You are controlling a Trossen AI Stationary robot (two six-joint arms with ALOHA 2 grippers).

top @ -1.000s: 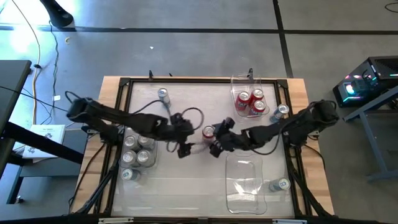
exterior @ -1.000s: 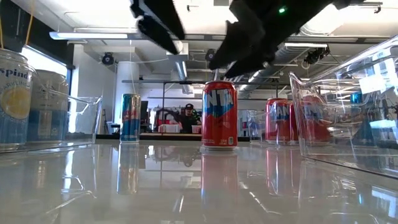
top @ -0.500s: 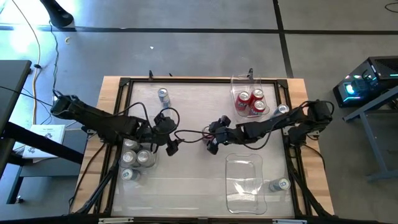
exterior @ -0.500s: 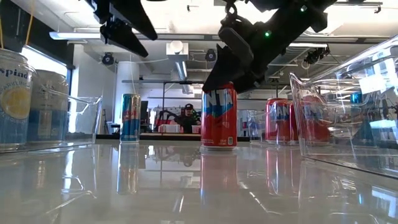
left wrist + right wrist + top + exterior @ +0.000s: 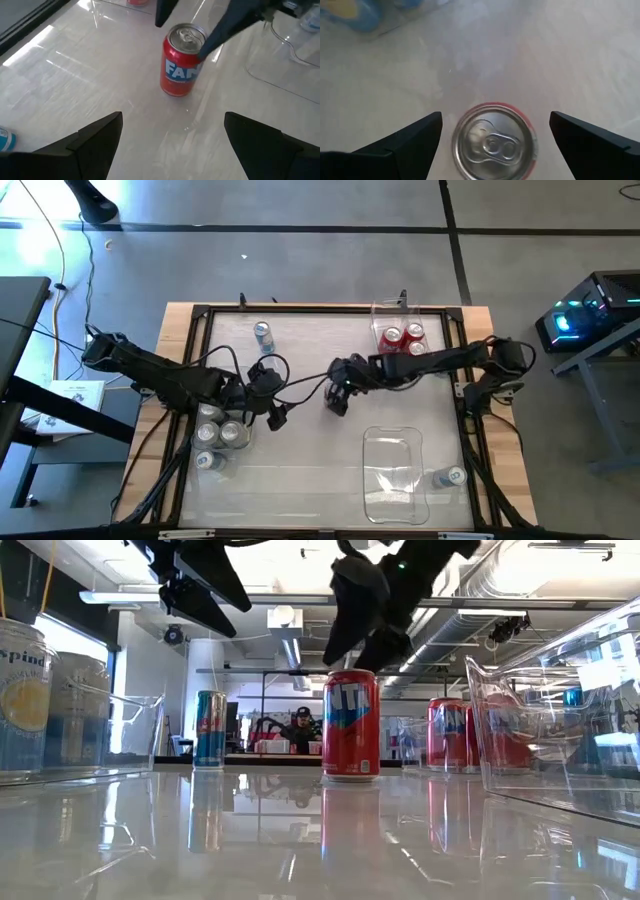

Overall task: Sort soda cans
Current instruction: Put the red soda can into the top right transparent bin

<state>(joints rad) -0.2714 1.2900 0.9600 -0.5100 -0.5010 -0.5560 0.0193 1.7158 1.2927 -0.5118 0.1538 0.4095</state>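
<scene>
Red can (image 5: 351, 725) stands upright near the middle of the desk (image 5: 300, 470). Right gripper (image 5: 338, 395) hangs directly above it, fingers spread, apparently not touching, though the low view leaves this unclear. Left gripper (image 5: 275, 412) hovers just left of the can, fingers spread, empty. Three red cans (image 5: 402, 342) sit in the far right bin (image 5: 392, 308).

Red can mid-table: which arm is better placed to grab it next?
Right, probably. The right gripper hangs over the red can, fingers open to either side of its top, as its wrist view shows. The left gripper is open too, but stands off beside the can, near the bin of silver cans.
</scene>
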